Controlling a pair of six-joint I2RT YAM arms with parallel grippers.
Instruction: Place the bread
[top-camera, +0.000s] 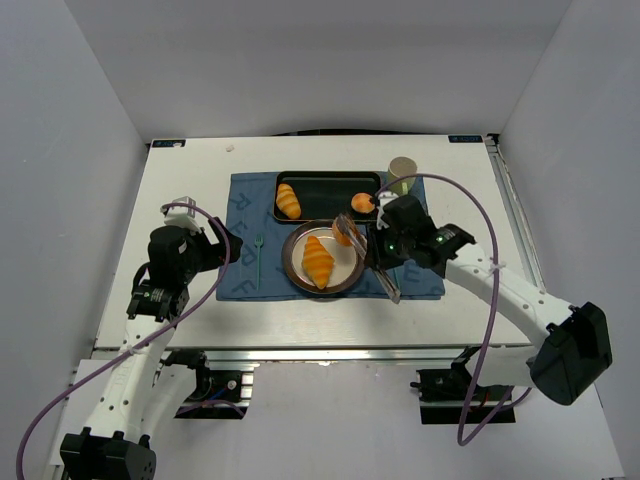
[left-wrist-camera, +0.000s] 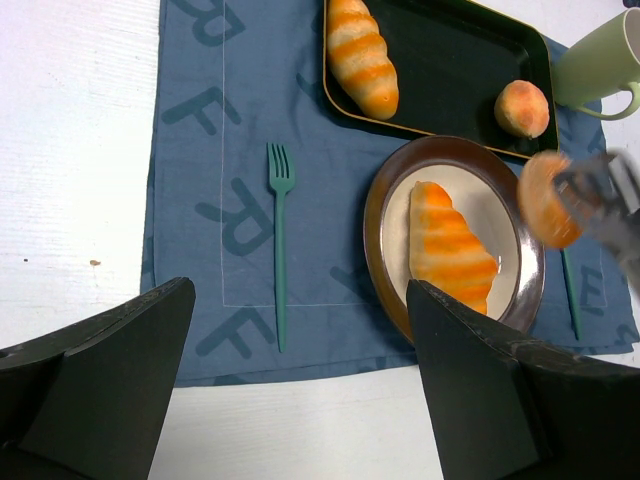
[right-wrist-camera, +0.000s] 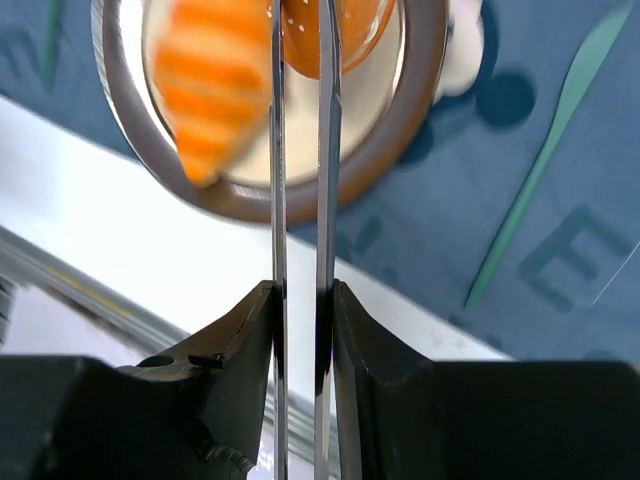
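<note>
My right gripper (top-camera: 380, 255) (right-wrist-camera: 300, 300) is shut on metal tongs (right-wrist-camera: 322, 150). The tongs pinch a round orange bun (top-camera: 343, 233) (right-wrist-camera: 350, 30) just above the right part of the brown-rimmed plate (top-camera: 292, 262) (right-wrist-camera: 425, 120). The left wrist view shows this bun too (left-wrist-camera: 545, 200). A striped loaf (top-camera: 318, 260) (left-wrist-camera: 450, 245) (right-wrist-camera: 205, 90) lies on the plate. A black tray (top-camera: 330, 182) (left-wrist-camera: 450, 60) behind it holds another striped loaf (top-camera: 288, 201) (left-wrist-camera: 362, 55) and a round bun (top-camera: 362, 203) (left-wrist-camera: 522, 108). My left gripper (top-camera: 228, 250) (left-wrist-camera: 300, 400) is open and empty, left of the plate.
A blue placemat (top-camera: 250, 200) lies under the tray and plate. A teal fork (top-camera: 258, 255) (left-wrist-camera: 280, 250) lies left of the plate. A teal utensil (right-wrist-camera: 540, 170) lies right of it. A green mug (top-camera: 402, 172) (left-wrist-camera: 600, 60) stands at the tray's right end.
</note>
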